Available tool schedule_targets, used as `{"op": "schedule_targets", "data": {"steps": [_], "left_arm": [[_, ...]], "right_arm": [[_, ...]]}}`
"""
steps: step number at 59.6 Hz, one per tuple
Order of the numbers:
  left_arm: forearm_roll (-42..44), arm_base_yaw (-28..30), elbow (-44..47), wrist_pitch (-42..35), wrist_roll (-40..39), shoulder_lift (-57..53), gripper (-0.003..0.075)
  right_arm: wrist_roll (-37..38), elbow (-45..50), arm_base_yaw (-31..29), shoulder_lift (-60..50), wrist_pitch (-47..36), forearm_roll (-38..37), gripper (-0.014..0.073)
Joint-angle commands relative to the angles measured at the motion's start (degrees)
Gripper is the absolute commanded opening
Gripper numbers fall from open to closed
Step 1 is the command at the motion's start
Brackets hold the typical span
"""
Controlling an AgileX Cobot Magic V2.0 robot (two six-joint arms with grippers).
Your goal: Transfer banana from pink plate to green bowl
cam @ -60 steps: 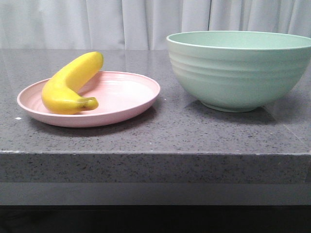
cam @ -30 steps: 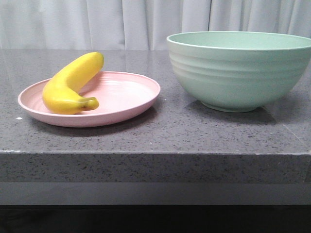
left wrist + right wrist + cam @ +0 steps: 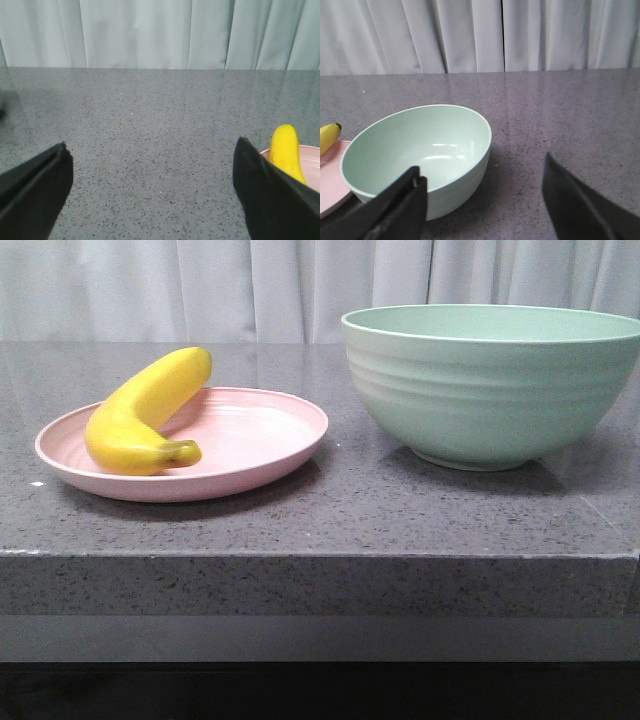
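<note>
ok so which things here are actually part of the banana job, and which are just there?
Part of the job:
- banana, lying on the pink plate
- green bowl, empty, right of the plate
- left hand, open
- right hand, open

Just there:
- grey speckled counter
- pale curtain behind
</note>
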Motion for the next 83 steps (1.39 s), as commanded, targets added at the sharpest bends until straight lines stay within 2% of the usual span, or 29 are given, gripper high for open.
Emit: {"op": "schedule_targets", "data": {"steps": [1, 13, 28, 38, 54, 68, 83], "left_arm": [[-0.08, -0.04, -2.06, -4.38, -0.07, 0.76, 0.0670], [-5.37, -0.04, -2.33, -3.80, 1.15, 2.98, 0.0670], [-12.50, -0.75, -9.43, 6.91, 8.26, 16.15, 0.0670], [-13.29, -5.96, -14.86, 10.48, 8.53, 26.59, 0.0670], [-13.29, -19.63, -24.31, 11.62, 5.80, 44.07, 0.0670], [-13.74, -24.30, -32.29, 12.88, 5.07, 57.58, 0.0669], [-14.10, -24.59, -35.06, 12.26, 4.58, 62.68, 0.0669]], "right_arm": [[0.00, -1.98, -0.34, 0.91, -4.18, -0.04, 0.0616], [0.00, -1.98, -0.34, 0.91, -4.18, -0.04, 0.0612], [0.00, -1.98, -0.34, 0.91, -4.18, -0.04, 0.0612], [0.00, -1.98, -0.34, 0.91, -4.13, -0.04, 0.0612], [0.00, -1.98, -0.34, 0.91, -3.99, -0.04, 0.0612], [0.00, -1.98, -0.34, 0.91, -3.88, -0.04, 0.0612], [0.00, -1.98, -0.34, 0.91, -3.70, -0.04, 0.0612]]}}
